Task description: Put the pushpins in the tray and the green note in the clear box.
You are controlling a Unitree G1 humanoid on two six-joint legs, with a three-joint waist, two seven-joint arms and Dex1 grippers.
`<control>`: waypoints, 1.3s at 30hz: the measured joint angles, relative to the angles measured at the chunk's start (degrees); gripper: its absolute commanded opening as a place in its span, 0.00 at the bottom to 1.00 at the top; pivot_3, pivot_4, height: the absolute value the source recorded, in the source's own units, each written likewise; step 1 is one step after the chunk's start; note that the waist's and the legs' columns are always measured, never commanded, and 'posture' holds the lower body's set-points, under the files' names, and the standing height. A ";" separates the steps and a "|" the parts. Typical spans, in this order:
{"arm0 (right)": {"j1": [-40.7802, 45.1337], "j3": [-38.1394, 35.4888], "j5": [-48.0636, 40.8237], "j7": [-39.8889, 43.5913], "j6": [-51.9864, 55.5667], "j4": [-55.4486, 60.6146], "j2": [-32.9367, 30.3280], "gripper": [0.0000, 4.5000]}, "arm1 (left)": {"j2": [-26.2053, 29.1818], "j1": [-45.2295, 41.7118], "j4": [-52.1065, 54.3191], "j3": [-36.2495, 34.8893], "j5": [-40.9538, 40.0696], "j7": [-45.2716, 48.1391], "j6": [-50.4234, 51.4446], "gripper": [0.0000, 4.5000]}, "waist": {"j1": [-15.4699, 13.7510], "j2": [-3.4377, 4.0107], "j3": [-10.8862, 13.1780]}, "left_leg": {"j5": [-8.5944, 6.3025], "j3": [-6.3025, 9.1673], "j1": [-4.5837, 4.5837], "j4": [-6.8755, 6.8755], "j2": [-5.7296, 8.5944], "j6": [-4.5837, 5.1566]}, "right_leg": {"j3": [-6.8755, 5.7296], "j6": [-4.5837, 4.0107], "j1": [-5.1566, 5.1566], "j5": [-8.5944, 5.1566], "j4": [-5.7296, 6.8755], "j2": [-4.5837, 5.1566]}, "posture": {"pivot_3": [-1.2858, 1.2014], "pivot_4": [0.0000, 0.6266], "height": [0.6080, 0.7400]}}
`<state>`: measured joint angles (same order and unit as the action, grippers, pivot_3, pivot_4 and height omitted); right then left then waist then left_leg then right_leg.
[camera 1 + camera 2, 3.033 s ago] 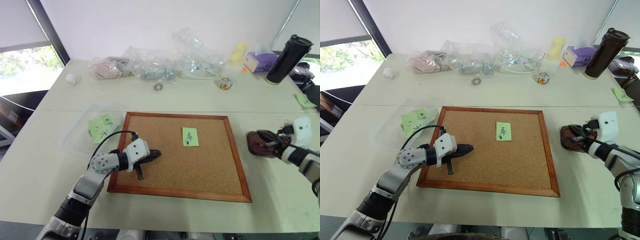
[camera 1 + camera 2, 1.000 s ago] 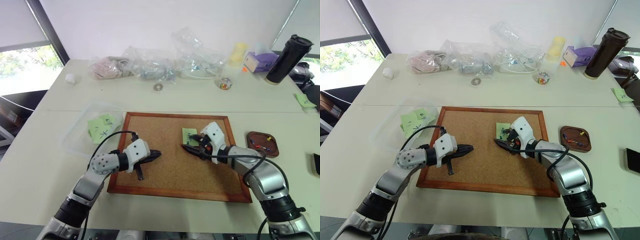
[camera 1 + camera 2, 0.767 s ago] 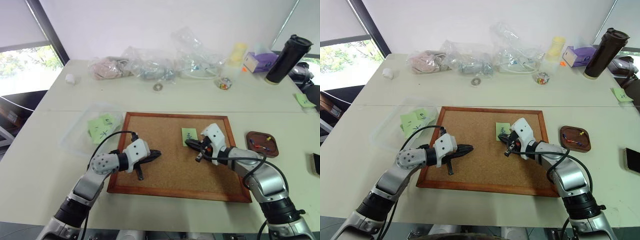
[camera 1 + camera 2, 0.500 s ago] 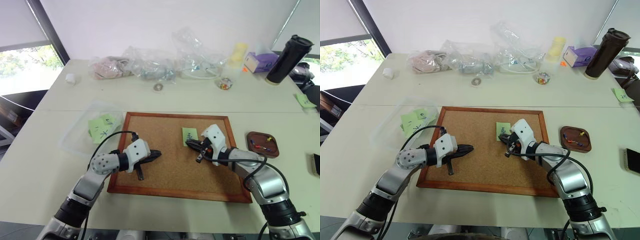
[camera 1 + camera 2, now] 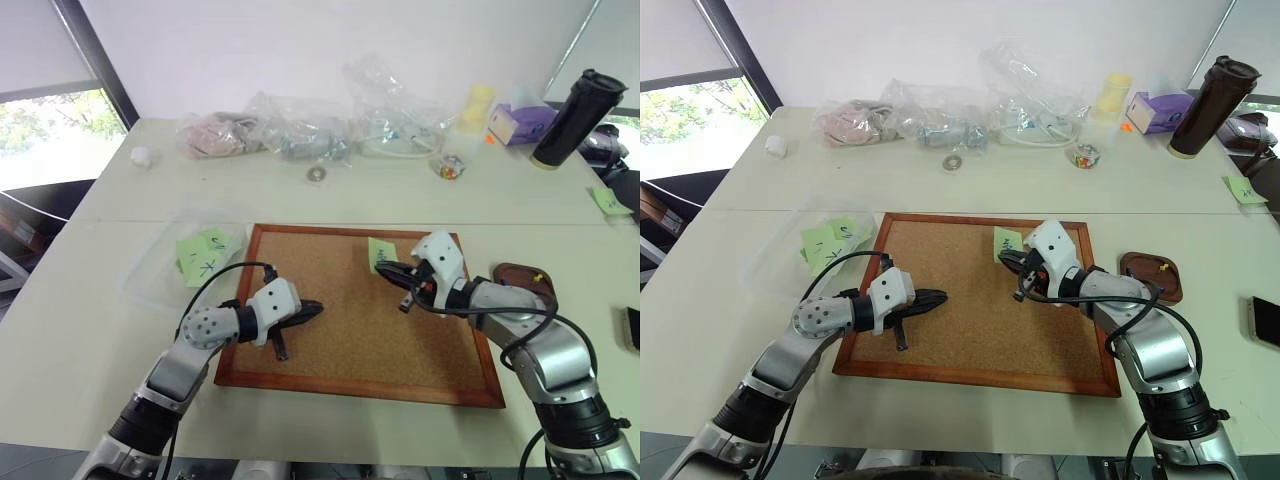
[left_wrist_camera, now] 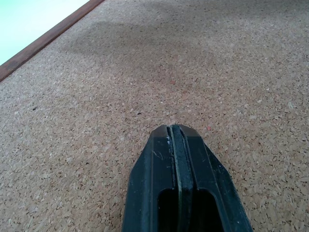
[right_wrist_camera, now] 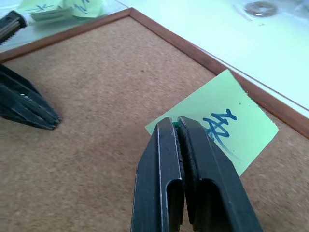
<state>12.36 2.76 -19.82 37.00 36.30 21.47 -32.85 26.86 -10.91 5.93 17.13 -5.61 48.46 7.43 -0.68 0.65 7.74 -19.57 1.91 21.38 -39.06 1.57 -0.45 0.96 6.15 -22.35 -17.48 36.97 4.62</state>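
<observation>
- Two grippers are over the corkboard (image 5: 340, 345). The right gripper (image 7: 177, 126) has its fingers pressed together at the near corner of the green note (image 7: 227, 128), with a speck of green caught between the tips. I cannot tell whether that speck is paper or a pin head.
- The left gripper (image 6: 173, 130) is pinched together on nothing, low over bare cork near the board's left edge.
- The green note sits at the far edge of the corkboard, right at the right gripper's tips. It looks feather-light and floppy, likely to curl, flutter or slip from a shallow pinch. A corner or edge is the only real handle, and too hard a pull might tear it.
- Any pushpins will be tiny, hard and sharp, best taken by the plastic head. One yellow-headed speck seems to lie in the tray (image 5: 1160, 270).
- The tray lies on the table just right of the board, partly behind the right arm.
- The clear box (image 5: 150, 285) stands just left of the board with other green slips (image 5: 203, 253) inside.
- The pale table (image 5: 300, 195) is smooth. Plastic bags (image 5: 300, 135), a small glass jar (image 5: 450, 167) and a black tumbler (image 5: 577, 118) line its far side below a white wall, with a window (image 5: 50, 135) at the left.
</observation>
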 measured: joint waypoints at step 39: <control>7.19 3.50 2.33 11.92 -4.16 12.18 -15.43 0.00 | -19.66 -20.86 -7.53 -18.12 -35.06 -9.90 41.83 1.00 | 0.06 -0.93 0.82 | 0.25 0.01 0.16 -0.01 -0.02 -0.44 | -0.06 0.03 -0.28 0.02 0.10 -0.10 | 0.52 0.24 1.00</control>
<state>19.55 6.26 -17.49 48.92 32.14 33.65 -48.28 7.20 -31.78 -1.60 -1.00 -40.67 38.57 49.26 -0.62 -0.28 8.57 -19.32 1.91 21.54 -39.08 1.55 -0.89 0.90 6.18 -22.63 -17.47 37.07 4.52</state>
